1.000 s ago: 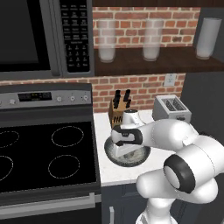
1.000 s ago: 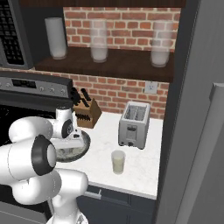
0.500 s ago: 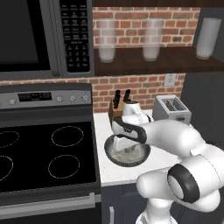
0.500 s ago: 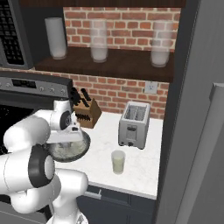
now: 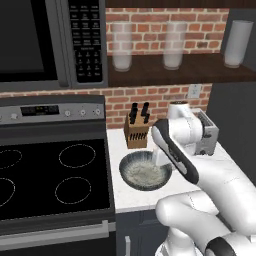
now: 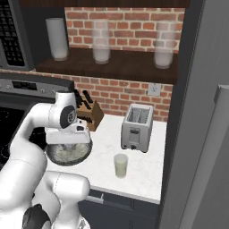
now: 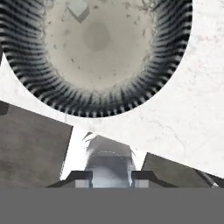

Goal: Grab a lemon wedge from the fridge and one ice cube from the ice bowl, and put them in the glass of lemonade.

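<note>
Arm has swung right since half a second ago; gripper (image 7: 107, 173) raised above ice bowl (image 5: 145, 171), clamped on pale ice cube (image 7: 108, 161). Another cube (image 7: 78, 8) lies in bowl. Glass of lemonade (image 6: 120, 165) on counter (image 6: 147, 167) before toaster (image 6: 136, 127), right of bowl. Knife block (image 5: 137, 127) behind bowl.

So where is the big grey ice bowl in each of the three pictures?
Left base view: the ice bowl sits on the white counter, middle of the picture, below the knife block.
Right base view: it is at the left, partly behind the white arm, with the knife block just above it.
Hand view: its ribbed rim and speckled inside take up the top.
Shared landmark: the knife block beside the bowl in both base views.
</note>
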Motion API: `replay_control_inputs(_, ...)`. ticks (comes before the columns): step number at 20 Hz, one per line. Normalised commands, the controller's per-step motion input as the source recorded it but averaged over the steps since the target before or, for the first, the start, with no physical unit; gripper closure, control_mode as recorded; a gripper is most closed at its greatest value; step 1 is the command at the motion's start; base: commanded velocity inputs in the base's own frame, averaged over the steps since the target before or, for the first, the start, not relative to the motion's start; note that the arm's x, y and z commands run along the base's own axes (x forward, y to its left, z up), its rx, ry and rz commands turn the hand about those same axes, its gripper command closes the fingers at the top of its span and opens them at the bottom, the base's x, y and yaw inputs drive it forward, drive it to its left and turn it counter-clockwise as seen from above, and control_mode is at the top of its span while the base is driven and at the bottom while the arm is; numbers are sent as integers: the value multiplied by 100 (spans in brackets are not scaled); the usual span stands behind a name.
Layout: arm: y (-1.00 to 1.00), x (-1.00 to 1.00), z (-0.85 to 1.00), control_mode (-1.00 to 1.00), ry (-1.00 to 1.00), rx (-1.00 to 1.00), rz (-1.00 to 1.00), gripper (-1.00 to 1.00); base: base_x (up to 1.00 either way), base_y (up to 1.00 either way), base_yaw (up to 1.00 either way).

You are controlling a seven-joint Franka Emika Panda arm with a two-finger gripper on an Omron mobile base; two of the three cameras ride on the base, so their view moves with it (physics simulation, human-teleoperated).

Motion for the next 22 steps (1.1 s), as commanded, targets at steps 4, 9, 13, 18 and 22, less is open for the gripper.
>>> replay_control_inputs(4, -88, -49, 67, -100, -12, 0, -12, 100, 0, 0, 0)
replay_control_inputs(9, -77, 0, 99, -100, -6, 0, -19, 100, 0, 0, 0)
replay_control_inputs(13, -88, 16, 73, -100, 0, 0, -26, 100, 0, 0, 0)
replay_control_inputs(18, -52, 33, 2, -100, 0, 1, -11, 100, 0, 0, 0)
replay_control_inputs(22, -26, 57, -4, -100, 0, 0, -1, 100, 0, 0, 0)
